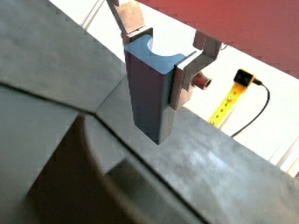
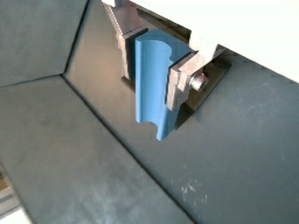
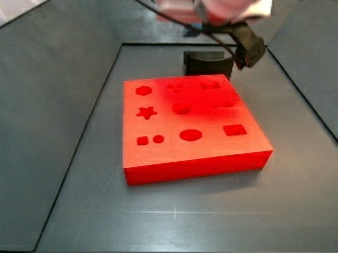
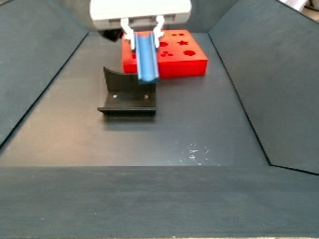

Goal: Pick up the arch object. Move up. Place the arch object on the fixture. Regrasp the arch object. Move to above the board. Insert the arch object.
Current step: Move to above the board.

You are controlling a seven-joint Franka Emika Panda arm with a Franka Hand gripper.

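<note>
The arch object (image 4: 145, 56) is held tilted between the gripper (image 4: 145, 37) fingers, hanging clear above the dark floor (image 4: 149, 140), so it's basically off the ground, gripped at its upper end. In both wrist views the blue-grey piece (image 2: 156, 83) is seen clamped by the silver finger plates (image 2: 179, 83), its notched end (image 1: 158, 51) up between them and its long body pointing down. Just behind and below it in a side view, the fixture (image 4: 125, 93) is sat on the floor, near the middle. Farther back, the board (image 4: 174, 51) is lying flat toward the far end of the floor. In a side view the board's cut-outs (image 3: 185, 114) are seen from above, with the fixture (image 3: 205, 62) just beyond its far edge.
</note>
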